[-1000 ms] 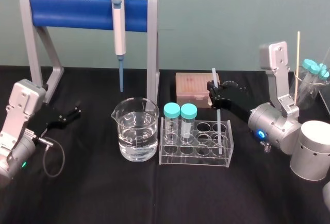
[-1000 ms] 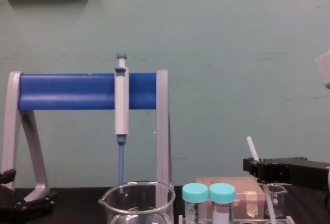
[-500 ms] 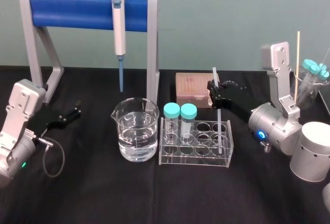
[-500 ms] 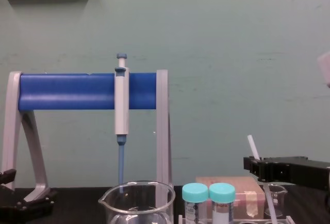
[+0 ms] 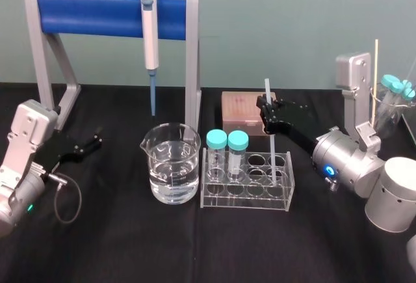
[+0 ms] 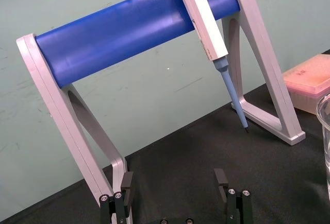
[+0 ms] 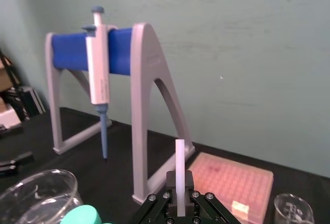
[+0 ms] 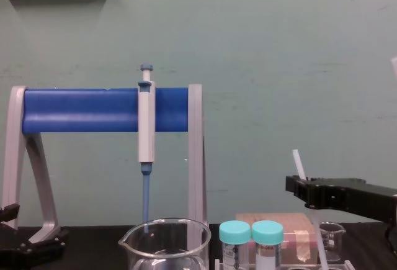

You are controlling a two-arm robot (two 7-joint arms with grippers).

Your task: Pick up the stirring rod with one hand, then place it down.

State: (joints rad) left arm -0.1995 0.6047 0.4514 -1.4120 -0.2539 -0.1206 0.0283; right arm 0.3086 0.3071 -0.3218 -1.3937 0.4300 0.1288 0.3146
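Stirring rod (image 5: pixel 273 156) clamped near-upright in right gripper (image 5: pixel 268 118) at clear rack (image 5: pixel 224 202); black table (image 5: pixel 195 244), green wall (image 5: pixel 279 29); left gripper (image 5: pixel 99 137) parked, spread.

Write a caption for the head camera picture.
Right gripper holds the white stirring rod nearly upright at the clear tube rack; left gripper sits open on the left.

Matt black cloth: counter (image 5: pixel 195 244). Smooth translucent white, plastic or glass: stirring rod (image 5: pixel 272 149). Matt black finish: right gripper (image 5: pixel 265 115). Clear glossy glass: beaker (image 5: pixel 170 162). Clear glossy plastic: tube rack (image 5: pixel 247 200). Matt grey frame, smooth blue plastic bar: pipette stand (image 5: pixel 91 13). Satin silver metal: right arm casing (image 5: pixel 354 166).
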